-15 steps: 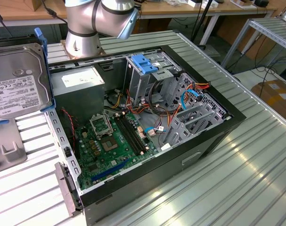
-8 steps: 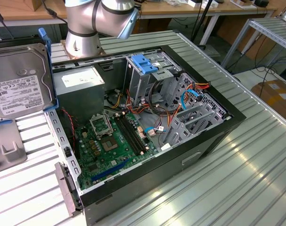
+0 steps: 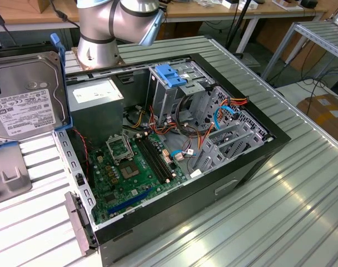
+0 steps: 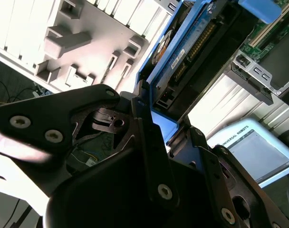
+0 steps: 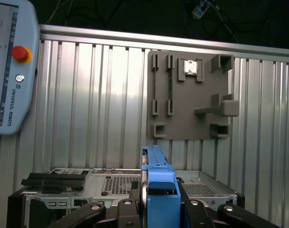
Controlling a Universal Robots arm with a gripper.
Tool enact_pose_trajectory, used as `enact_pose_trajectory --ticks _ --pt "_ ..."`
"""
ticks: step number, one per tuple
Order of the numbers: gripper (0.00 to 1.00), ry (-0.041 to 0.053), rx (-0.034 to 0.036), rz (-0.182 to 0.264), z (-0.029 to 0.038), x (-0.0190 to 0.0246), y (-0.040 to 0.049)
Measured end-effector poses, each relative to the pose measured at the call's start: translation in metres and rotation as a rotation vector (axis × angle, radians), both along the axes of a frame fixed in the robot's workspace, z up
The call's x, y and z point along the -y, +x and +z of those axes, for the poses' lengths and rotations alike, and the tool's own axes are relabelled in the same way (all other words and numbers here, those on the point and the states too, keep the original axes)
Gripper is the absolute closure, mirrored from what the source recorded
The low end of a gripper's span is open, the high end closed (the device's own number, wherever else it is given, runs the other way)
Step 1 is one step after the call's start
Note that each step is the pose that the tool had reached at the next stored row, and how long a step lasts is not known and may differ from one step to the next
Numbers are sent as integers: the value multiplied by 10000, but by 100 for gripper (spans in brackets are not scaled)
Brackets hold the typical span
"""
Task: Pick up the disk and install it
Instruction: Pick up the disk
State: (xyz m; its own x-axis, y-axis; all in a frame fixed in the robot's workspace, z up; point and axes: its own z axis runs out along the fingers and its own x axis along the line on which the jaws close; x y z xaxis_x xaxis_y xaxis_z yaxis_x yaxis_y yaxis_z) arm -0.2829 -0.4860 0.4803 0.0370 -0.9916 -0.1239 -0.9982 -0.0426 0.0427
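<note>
The disk (image 3: 24, 97) is a silver drive in a bright blue carrier frame. It hangs at the exterior view's left edge, label side showing, above the ribbed table and left of the open computer case (image 3: 269, 146). In the first wrist view the disk's blue frame (image 5: 158, 185) stands edge-on between the black fingers of my gripper (image 5: 159, 209), which is shut on it. The second wrist view shows the disk (image 4: 192, 52) from its connector end, clamped by my gripper (image 4: 166, 121).
The case holds a green motherboard (image 3: 130, 167), a power supply (image 3: 97, 103), and a drive cage topped by a broader blue bracket (image 3: 170, 74). Thin blue cables (image 3: 222, 111) run near the bays. A grey fixture plate (image 5: 189, 95) and a teach pendant (image 5: 11, 66) lie on the table.
</note>
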Motion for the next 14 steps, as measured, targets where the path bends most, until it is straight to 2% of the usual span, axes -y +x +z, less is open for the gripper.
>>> enact_pose_trajectory --ticks 14 --pt "63 0 0 0 -2 28 104"
